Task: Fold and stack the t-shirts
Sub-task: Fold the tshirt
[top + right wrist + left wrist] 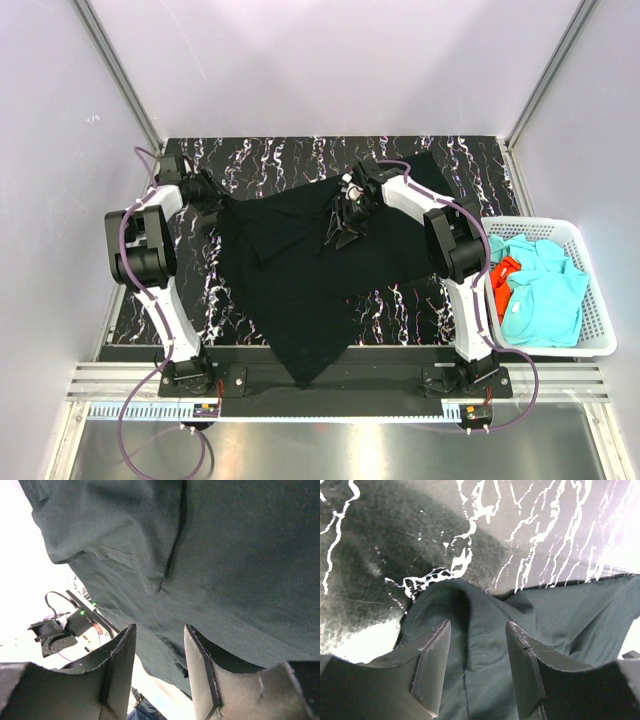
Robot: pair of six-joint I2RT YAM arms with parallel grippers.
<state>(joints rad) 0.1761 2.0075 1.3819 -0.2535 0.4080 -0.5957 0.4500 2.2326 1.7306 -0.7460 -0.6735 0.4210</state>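
Observation:
The large black t-shirt (295,275) lies spread and creased on the table, its lower tip hanging over the near edge. My left gripper (213,197) is open at the shirt's far left corner; in the left wrist view (477,625) the black cloth (485,650) lies between and under its spread fingers. My right gripper (345,222) is open over the shirt's far middle part; in the right wrist view (160,627) the black cloth (225,555) fills the space beyond its fingers. Turquoise t-shirts (545,295) and an orange-red one (503,278) lie in the basket.
The white lattice basket (596,300) stands off the table's right edge. The table top (280,160) is black marble with white veins. Grey walls and metal frame posts close in the left, back and right sides.

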